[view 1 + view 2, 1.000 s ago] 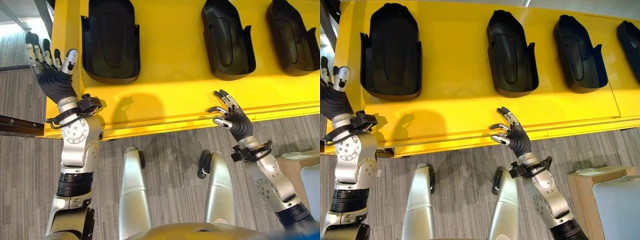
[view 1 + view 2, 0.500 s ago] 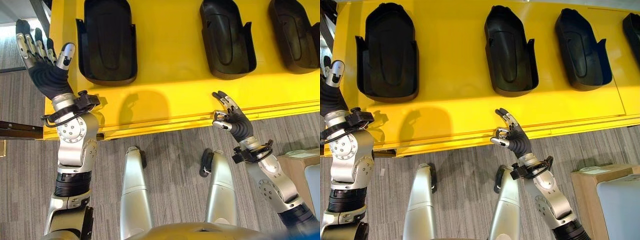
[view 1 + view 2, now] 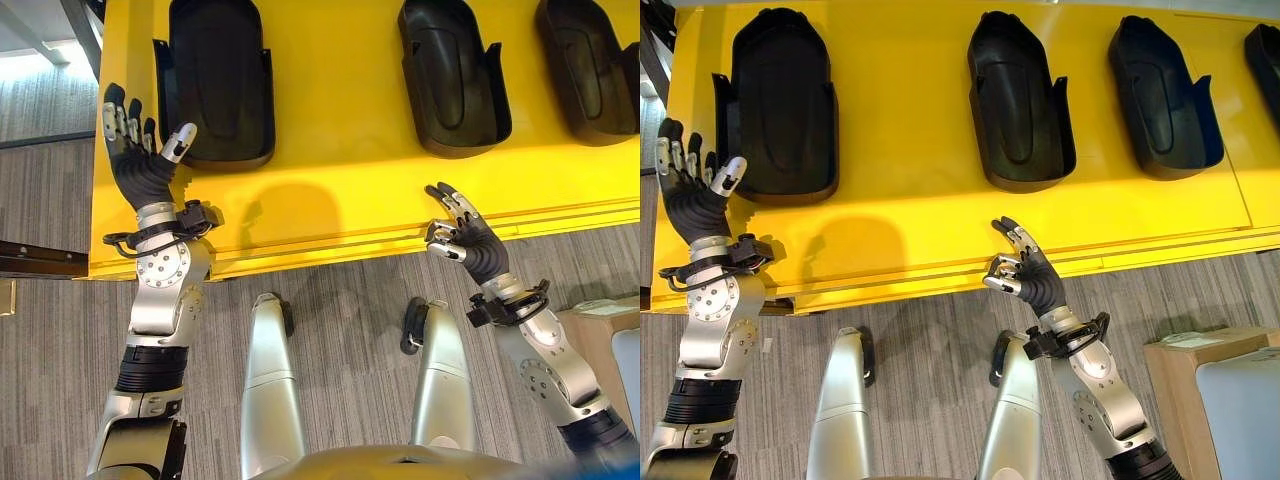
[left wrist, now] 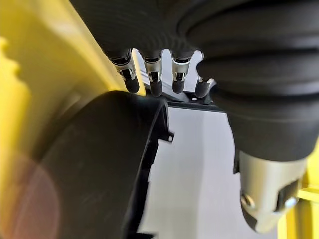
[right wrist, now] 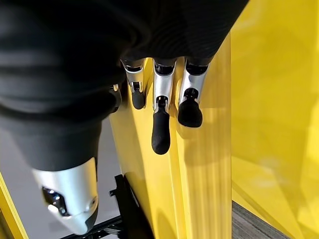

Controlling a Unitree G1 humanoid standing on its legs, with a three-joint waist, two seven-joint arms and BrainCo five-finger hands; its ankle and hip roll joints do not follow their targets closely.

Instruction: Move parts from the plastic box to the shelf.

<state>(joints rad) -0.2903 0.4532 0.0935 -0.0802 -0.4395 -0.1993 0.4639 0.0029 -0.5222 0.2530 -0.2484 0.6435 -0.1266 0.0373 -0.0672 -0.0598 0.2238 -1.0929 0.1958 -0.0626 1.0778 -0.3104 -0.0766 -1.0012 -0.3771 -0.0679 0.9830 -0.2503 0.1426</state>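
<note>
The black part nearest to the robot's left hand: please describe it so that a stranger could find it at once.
Find the yellow shelf. Black moulded parts lie on it in a row. The wanted black part is the leftmost one, right beside the open left hand; it looks wider than its neighbours.

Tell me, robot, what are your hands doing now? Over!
Left hand open, raised beside the leftmost black part. Right hand loosely open at the yellow shelf front edge. Both empty. Nothing in the way.
</note>
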